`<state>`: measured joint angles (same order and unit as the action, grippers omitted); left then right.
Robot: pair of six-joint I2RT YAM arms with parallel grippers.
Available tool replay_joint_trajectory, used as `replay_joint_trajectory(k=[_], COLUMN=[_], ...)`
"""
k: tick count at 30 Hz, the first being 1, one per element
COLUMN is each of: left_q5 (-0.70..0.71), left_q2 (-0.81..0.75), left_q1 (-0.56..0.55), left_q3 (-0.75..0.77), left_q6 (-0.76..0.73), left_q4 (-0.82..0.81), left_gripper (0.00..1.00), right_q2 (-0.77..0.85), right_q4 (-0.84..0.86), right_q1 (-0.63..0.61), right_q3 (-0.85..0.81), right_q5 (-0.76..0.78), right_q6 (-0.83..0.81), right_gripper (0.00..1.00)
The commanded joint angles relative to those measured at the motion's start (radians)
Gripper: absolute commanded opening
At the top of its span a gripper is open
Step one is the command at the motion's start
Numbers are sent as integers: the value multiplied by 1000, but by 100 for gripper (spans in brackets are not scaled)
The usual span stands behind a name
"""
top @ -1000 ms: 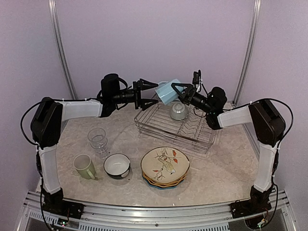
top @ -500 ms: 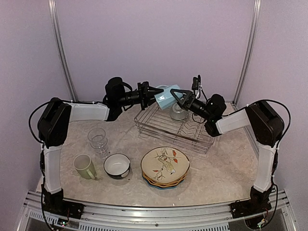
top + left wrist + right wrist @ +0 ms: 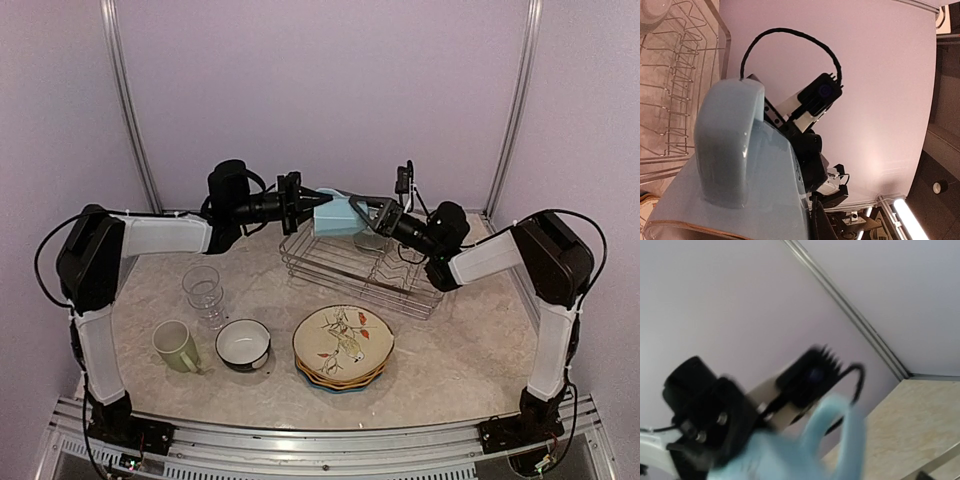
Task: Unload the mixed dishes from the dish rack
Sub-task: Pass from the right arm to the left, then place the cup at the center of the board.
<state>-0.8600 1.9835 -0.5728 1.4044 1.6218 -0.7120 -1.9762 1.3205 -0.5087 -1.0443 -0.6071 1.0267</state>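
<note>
We log the light blue mug [image 3: 335, 214] aloft over the far-left corner of the dish rack [image 3: 330, 256], long axis roughly level between arms, right pincer [image 3: 364, 212] open at its right end, left pincer [image 3: 308, 200] clamped on its left end

Pale lilac walls [image 3: 320, 90] enclose the stall; two silver upright rails [image 3: 130, 110] flank the back panel. A beige marbled table [image 3: 450, 360] meets an aluminium frame [image 3: 320, 445] at its near edge.
</note>
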Motion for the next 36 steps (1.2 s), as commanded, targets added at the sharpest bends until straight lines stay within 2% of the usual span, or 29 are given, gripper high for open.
replay_joint_trajectory(k=[1, 5, 9, 11, 15, 22, 28, 36], left_q5=[-3, 97, 317, 455, 623, 813, 857, 913], left_q2=[-198, -334, -417, -418, -393, -231, -107, -18], left_q1=[14, 13, -34, -64, -118, -170, -174, -169], left_q3=[-54, -35, 96, 159, 236, 412, 464, 492], left_q6=[-217, -475, -714, -774, -819, -834, -854, -870], left_q4=[302, 709, 1203, 1378, 1599, 1843, 1897, 1938], left_gripper=[0, 0, 0, 0, 0, 0, 0, 0], right_q2=[70, 92, 133, 153, 180, 218, 233, 129], right_q4=[-78, -129, -249, -309, -404, -525, -664, -1051], right_q1=[33, 65, 76, 76, 76, 75, 76, 74], right_q3=[20, 41, 49, 49, 44, 40, 6, -198], right_q5=[22, 24, 56, 81, 128, 199, 286, 445], right_q6=[-163, -196, -288, -331, -401, -493, -588, -775], right_gripper=[100, 100, 100, 100, 100, 100, 100, 100])
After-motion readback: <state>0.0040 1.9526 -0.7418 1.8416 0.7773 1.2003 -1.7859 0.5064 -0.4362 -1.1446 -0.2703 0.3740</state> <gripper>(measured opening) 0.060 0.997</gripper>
